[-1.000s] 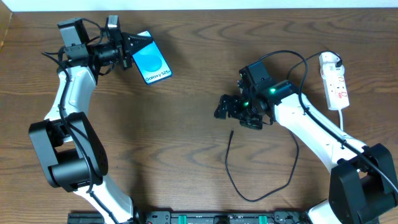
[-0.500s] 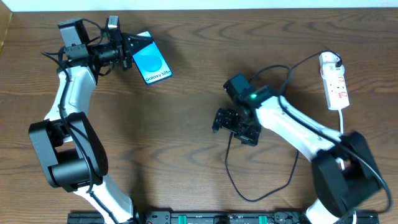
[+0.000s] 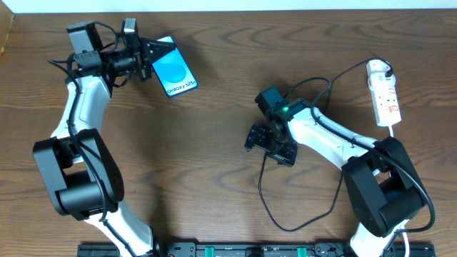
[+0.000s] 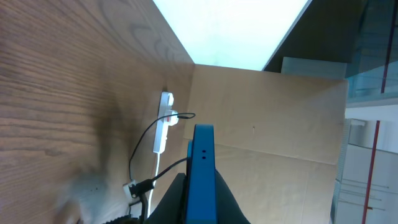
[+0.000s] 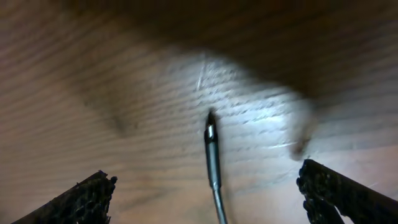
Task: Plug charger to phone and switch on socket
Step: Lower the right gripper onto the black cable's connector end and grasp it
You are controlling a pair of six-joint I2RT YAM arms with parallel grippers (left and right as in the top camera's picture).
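The left gripper [image 3: 148, 57] was clamped shut on one end of the phone [image 3: 175, 71], whose free end pointed out past its fingertips. The right gripper [image 3: 269, 145] hung wide open and empty above the charger [image 3: 285, 227], whose plug tip [image 5: 211, 140] lay between its fingers [image 5: 81, 199]. The socket [image 3: 383, 93] lay well behind that arm. The step in hand looked to be picking up the tip. The next move called for lowering and closing squarely on it.

Seen from overhead, the charger [image 3: 259, 187] has its free end hidden beneath the right jaws, so where the tip sits on the surface [image 3: 214, 178] cannot be told. The right wrist view is smeared; the tip seems to lie between the jaws, which are cropped at the lower corners. The left wrist view shows the phone [image 4: 202, 174] edge-on, screen unseen and base cut off, and the socket [image 4: 164, 124] too small to read.
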